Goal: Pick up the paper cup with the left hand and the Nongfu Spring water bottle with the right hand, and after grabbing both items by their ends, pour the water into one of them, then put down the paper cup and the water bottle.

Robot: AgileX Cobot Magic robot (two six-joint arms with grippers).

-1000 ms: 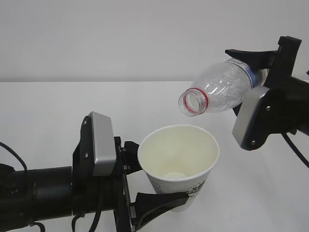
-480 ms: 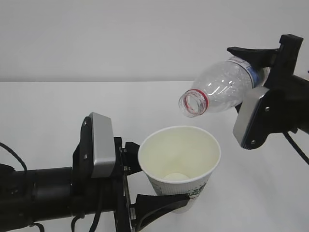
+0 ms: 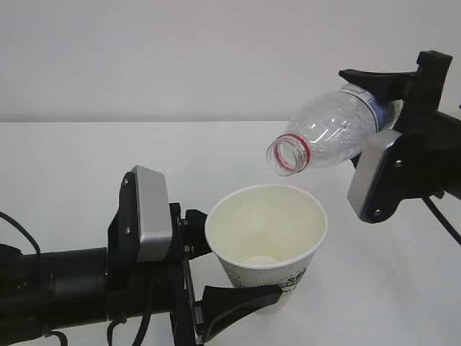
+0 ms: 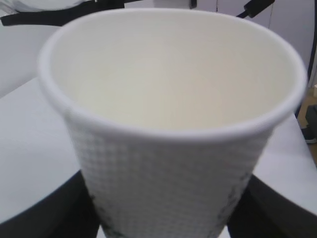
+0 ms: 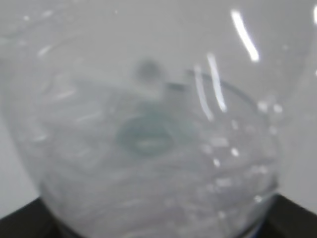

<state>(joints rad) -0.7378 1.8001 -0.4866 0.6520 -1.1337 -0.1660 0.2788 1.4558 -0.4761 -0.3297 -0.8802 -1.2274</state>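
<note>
My left gripper [image 3: 245,272] is shut on the lower part of the white paper cup [image 3: 266,231], which it holds upright, mouth up. The cup's bare bottom shows. In the left wrist view the cup [image 4: 168,188] fills the frame, with black fingers [image 4: 44,213] at both lower corners. My right gripper [image 3: 371,115] is shut on the base end of the clear Nongfu Spring water bottle [image 3: 331,130]. The bottle is tilted, and its red-ringed open mouth [image 3: 289,153] points down-left just above the cup's rim. The bottle [image 5: 148,124] fills the right wrist view, blurred.
A plain white table [image 3: 72,166] runs back to a pale wall. The black left arm [image 3: 65,288] lies across the lower left, and the right arm's grey-plated wrist [image 3: 378,176] hangs at the right edge.
The bottle and right gripper have barely moved. The cup has barely stirred, and both grips are as before.
</note>
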